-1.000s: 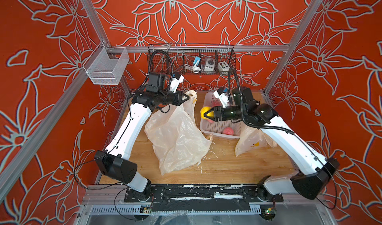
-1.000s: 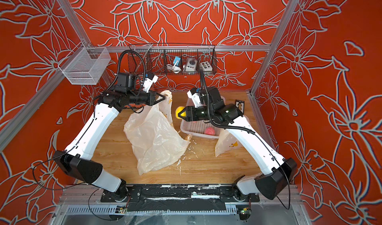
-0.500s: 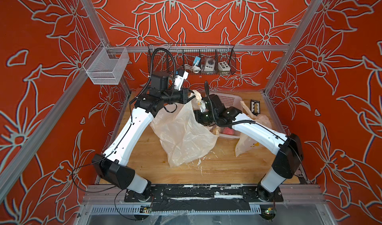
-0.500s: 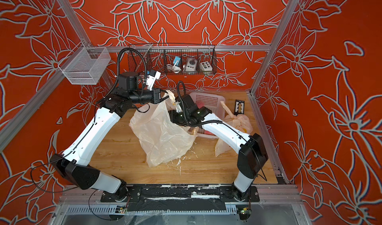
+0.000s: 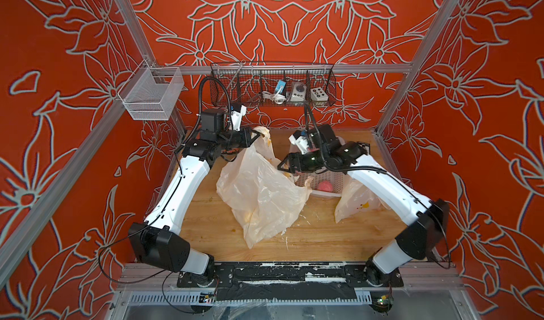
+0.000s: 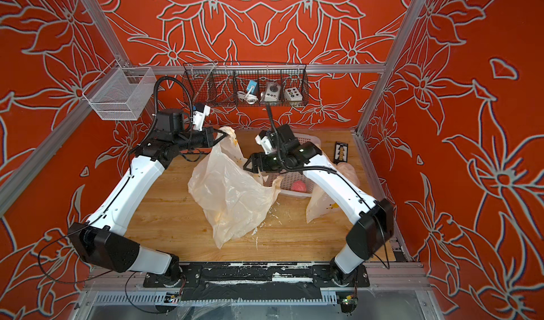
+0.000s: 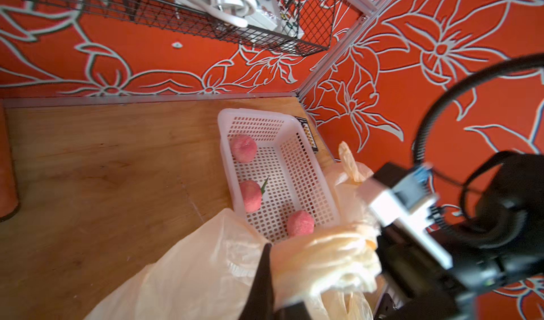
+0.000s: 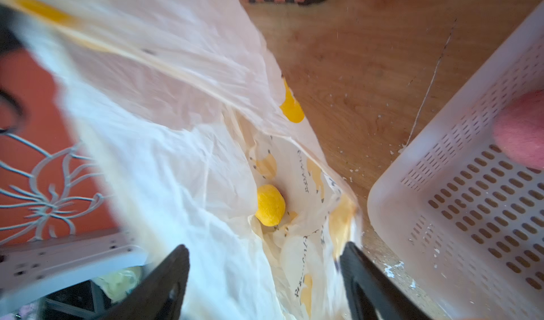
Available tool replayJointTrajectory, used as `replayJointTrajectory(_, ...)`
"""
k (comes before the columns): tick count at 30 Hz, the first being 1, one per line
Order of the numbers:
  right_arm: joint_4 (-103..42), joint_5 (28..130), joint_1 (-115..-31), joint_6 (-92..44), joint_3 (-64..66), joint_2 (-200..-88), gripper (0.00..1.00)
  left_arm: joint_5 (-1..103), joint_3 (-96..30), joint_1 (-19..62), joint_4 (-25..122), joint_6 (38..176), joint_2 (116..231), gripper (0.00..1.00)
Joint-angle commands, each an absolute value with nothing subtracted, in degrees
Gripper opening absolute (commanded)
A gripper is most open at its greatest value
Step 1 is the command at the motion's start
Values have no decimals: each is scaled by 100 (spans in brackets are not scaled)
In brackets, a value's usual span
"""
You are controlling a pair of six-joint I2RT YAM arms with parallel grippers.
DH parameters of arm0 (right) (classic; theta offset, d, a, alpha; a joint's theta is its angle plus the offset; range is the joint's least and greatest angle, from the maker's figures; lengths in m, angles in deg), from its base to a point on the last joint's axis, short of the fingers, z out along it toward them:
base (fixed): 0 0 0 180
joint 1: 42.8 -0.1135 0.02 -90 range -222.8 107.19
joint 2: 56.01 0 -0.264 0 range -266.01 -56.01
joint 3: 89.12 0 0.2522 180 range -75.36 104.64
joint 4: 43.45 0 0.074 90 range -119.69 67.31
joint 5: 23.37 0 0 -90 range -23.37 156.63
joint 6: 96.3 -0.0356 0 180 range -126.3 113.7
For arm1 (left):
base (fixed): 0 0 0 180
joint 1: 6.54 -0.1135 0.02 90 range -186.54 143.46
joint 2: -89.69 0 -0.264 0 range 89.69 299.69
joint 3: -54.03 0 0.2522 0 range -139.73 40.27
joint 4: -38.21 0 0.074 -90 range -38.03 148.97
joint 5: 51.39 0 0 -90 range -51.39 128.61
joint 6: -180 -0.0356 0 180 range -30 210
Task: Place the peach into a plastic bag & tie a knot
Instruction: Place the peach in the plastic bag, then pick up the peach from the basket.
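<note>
**Handling the bag for knotting**

Pinching bag (image 5: 259,192) rim in closed left gripper (image 5: 255,133), holding the mouth up. Hovering right gripper (image 5: 282,166), jaws apart and empty, at that mouth. Noting peach (image 8: 270,205) lying loose inside the bag. Judging film light, limp, slippery, tearable: taking hold at gathered rim, not the body.

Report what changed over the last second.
The right gripper carried the yellow peach from above the white basket into the plastic bag, let go and pulled back open. The left gripper stayed shut on the bag's rim; the basket stayed put.
</note>
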State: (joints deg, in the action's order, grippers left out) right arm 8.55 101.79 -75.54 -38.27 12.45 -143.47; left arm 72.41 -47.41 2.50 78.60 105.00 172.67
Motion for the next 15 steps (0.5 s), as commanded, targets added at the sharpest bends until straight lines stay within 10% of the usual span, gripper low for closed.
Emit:
replayJointTrajectory(1, 348, 10513, -6660, -4314, 588, -14053, 73, 7016, -4703, 190, 8261, 10090, 17062, 0)
replayJointTrajectory(6, 671, 8687, -6245, -4261, 535, -14750, 77, 7268, -4525, 190, 8191, 10048, 16877, 0)
replayJointTrajectory(15, 704, 8284, -6545, -4064, 1534, -16661, 87, 7785, -4482, 190, 8044, 10041, 16813, 0)
